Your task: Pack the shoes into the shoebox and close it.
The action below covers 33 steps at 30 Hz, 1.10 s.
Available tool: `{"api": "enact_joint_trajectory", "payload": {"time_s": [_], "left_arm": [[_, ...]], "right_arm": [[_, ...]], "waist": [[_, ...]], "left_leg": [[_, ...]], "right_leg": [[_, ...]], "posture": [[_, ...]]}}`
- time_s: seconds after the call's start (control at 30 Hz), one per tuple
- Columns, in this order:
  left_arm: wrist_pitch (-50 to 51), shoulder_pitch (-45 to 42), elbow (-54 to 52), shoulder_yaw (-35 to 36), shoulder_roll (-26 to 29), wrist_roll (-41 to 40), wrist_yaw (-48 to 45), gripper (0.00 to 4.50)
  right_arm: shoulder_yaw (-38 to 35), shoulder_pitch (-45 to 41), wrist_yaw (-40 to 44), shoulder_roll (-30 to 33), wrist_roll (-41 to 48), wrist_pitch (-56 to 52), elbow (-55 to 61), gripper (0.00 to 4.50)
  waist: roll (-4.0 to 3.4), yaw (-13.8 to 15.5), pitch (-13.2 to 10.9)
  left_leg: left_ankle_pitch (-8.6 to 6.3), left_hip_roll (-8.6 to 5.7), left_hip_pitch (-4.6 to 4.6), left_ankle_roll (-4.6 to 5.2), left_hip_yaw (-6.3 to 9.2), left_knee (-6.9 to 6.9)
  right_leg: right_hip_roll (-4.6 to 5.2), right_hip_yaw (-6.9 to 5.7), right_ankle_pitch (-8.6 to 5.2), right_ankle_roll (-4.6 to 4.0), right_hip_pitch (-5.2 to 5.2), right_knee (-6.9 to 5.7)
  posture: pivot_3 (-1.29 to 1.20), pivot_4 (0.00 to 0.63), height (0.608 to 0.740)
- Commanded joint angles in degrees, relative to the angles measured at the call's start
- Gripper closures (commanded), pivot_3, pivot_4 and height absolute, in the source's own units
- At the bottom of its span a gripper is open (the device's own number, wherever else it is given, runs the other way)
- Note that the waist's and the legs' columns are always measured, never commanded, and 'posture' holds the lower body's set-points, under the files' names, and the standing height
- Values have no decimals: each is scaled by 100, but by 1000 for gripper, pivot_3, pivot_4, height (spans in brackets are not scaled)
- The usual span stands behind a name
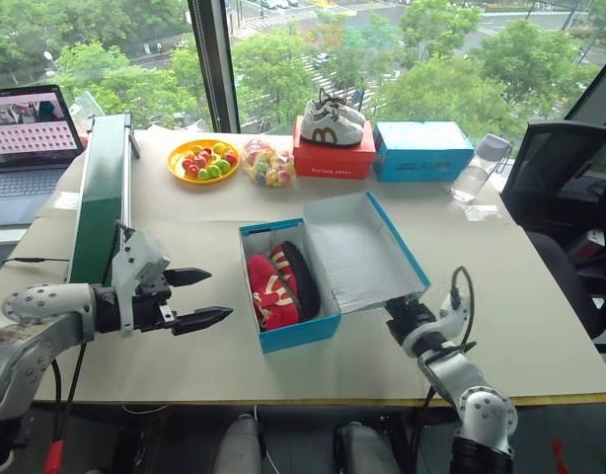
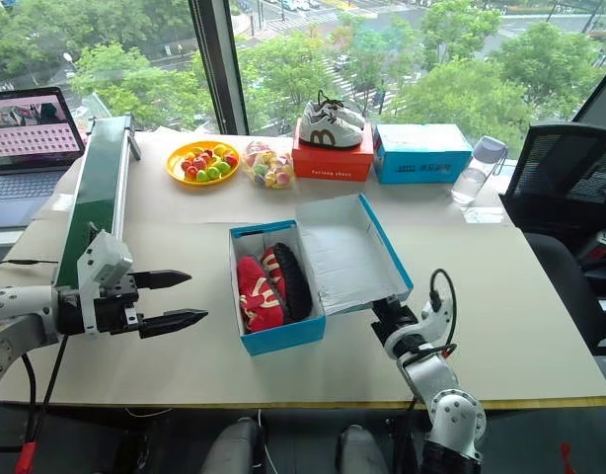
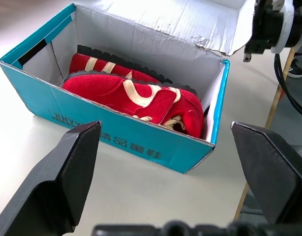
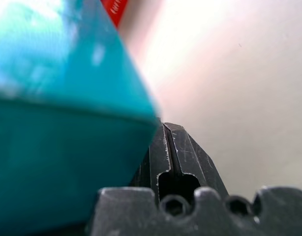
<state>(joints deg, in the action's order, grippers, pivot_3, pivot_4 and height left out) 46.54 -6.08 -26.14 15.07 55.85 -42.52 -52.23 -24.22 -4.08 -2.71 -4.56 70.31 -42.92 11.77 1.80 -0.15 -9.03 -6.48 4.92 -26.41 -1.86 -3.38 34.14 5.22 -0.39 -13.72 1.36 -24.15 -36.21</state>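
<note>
Leftmost, the left gripper (image 1: 199, 297) is seen with fingers spread wide and empty, beside the shoebox (image 1: 295, 334). Two red shoes (image 1: 274, 284) are packed inside, partly hidden by its walls; the lid (image 1: 357, 252) is open. The right gripper (image 1: 400, 314), fingers clenched on nothing, is partly hidden under the lid's corner.

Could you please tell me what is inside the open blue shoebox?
The shoebox holds two red shoes lying on their sides, one against the other. The box floor beneath them is covered, so anything under them cannot be seen.
</note>
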Motion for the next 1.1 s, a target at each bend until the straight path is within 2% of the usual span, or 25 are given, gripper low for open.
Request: {"api": "enact_joint_trajectory", "payload": {"time_s": [0.03, 0.07, 0.27, 0.4, 0.5, 0.73, 0.9, 1.1], "left_arm": [[-71, -95, -25, 80, 46, 19, -28, 0], [-72, -98, -21, 82, 52, 24, -32, 0], [-8, -73, -72, 197, 94, -24, -24, 0], [10, 64, -51, 444, 240, 13, -57, 0], [16, 89, -51, 550, 268, -6, -37, 0], [70, 200, -199, 625, 208, -104, 66, 0], [65, 232, -257, 615, 146, -124, 145, 0], [82, 314, -353, 581, 33, -141, 224, 0]], "right_arm": [[355, 33, 727, 103, 960, -252, 901, 4463], [388, 43, 844, 244, 1101, -296, 1011, 4463], [772, -94, 1778, 1693, 1486, -806, 1702, 4463], [1471, -524, 2284, 2817, 906, -1219, 2152, 4463], [2052, -902, 2296, 3157, 66, -1150, 2043, 4463], [3533, -2076, 2304, 2990, -1951, -900, 1151, 4463], [4273, -2838, 2376, 2416, -3282, -357, 55, 4463], [4843, -3437, 2746, 1610, -4255, 252, -1055, 4463]], "waist": [[-2, -48, -2], [-3, -70, -2], [-2, -61, -2], [-2, -66, -2], [-1, -65, -2], [1, -58, -2], [1, -57, -2], [2, -66, -1]], "left_leg": [[2, 0, 0, 4, 0, 0], [25, 0, 0, 41, 0, -1], [17, -5, 1, 29, 0, 0], [-1, -4, 2, 0, 0, 1], [-1, -2, 8, 0, 1, 2], [1, -5, 1, 3, 0, 11], [24, -5, -1, 39, -1, 17], [22, -3, -2, 36, -1, 15]], "right_leg": [[-2, 3, 3, 15, -2, -3], [-4, 4, -1, 18, -2, -6], [0, 8, -13, 0, 3, 2], [0, 8, -27, 8, 0, 2], [-3, 7, -27, 8, -1, 2], [-3, 9, -23, 0, -1, 4], [-5, 8, 1, 19, -2, -3], [-6, 7, 5, 21, -6, -8]], "posture": [[0, 150, 731], [0, 150, 731], [0, 150, 731], [0, 150, 731], [0, 150, 731], [0, 150, 731], [0, 150, 731], [0, 150, 731]]}}
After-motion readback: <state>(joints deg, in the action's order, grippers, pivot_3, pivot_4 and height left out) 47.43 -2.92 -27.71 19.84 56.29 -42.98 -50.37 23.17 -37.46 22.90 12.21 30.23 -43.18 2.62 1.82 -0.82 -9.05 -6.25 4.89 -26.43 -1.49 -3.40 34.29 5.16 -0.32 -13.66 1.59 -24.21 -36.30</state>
